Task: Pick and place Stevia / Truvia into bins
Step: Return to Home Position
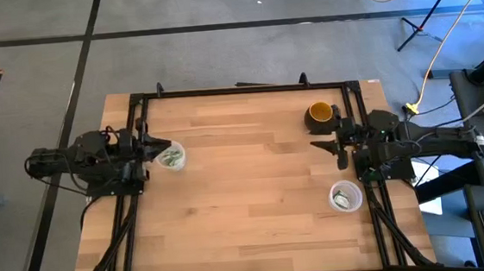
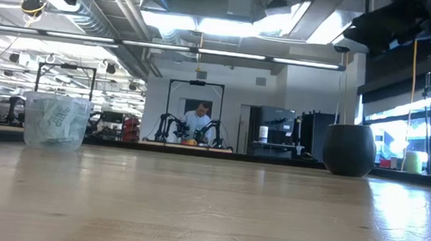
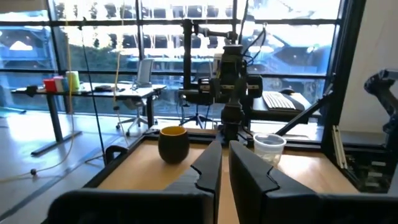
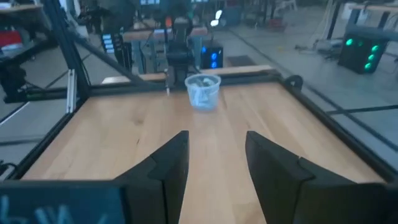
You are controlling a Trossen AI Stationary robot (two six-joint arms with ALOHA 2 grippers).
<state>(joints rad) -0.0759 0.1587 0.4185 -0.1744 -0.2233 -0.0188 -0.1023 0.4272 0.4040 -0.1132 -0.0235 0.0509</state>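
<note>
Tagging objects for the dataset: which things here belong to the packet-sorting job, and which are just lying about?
Job: round clear plastic cup at left; matching clear cup at right; pale green-and-white paper packets in both; left gripper and right gripper, at opposite sides of the table.
Lying about: dark mug with yellow inside, near the right gripper.

1. Overhead, straight down on the whole surface.
2. Low, at surface height, level toward the room beyond.
3. Wrists, facing each other: left catching right cup, right catching left cup.

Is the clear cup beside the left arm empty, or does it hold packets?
It holds packets: pale green and white paper shows through the cup wall in the low view.
</note>
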